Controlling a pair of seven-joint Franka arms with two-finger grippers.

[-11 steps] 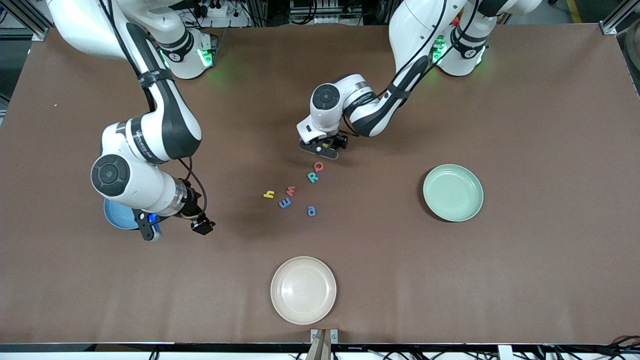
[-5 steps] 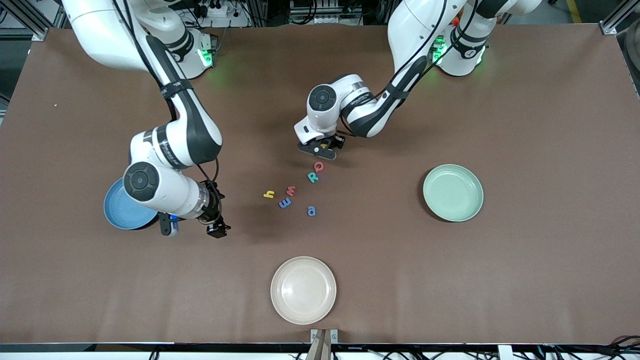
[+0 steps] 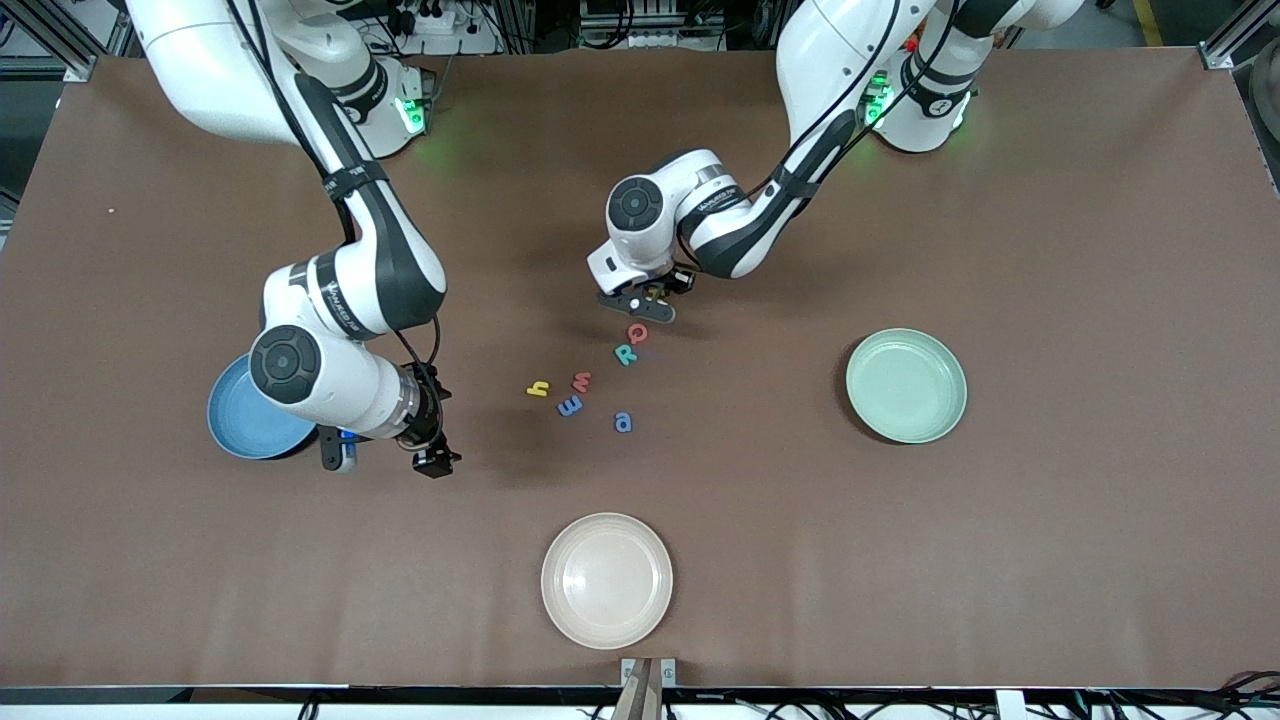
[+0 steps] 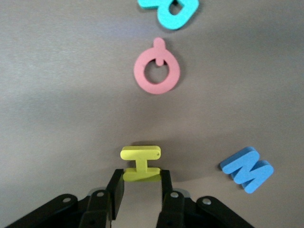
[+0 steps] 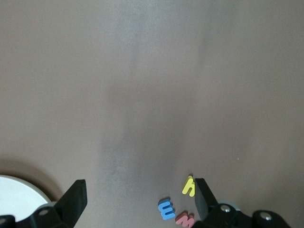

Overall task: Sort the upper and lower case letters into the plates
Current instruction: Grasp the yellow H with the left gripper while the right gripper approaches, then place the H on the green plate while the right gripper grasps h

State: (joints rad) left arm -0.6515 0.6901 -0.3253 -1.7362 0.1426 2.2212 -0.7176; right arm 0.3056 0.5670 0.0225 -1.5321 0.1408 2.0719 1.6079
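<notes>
The brown desk (image 3: 1050,520) carries three plates, none with a letter visible in it: the green plate (image 3: 906,385) toward the left arm's end, the blue plate (image 3: 240,415) toward the right arm's end and partly hidden under the right arm, and a cream plate (image 3: 606,579) nearest the front camera. Between the blue and green plates lie the loose letters: pink Q (image 3: 637,332), teal R (image 3: 625,354), pink w (image 3: 581,380), blue m (image 3: 570,405), yellow h (image 3: 538,389) and blue a (image 3: 623,423). The left tool (image 4: 140,183), just above the Q, has its fingers nearly closed on a yellow I (image 4: 140,164). The right tool (image 3: 385,460) hangs wide open and holding nothing, over bare desk beside the blue plate.
</notes>
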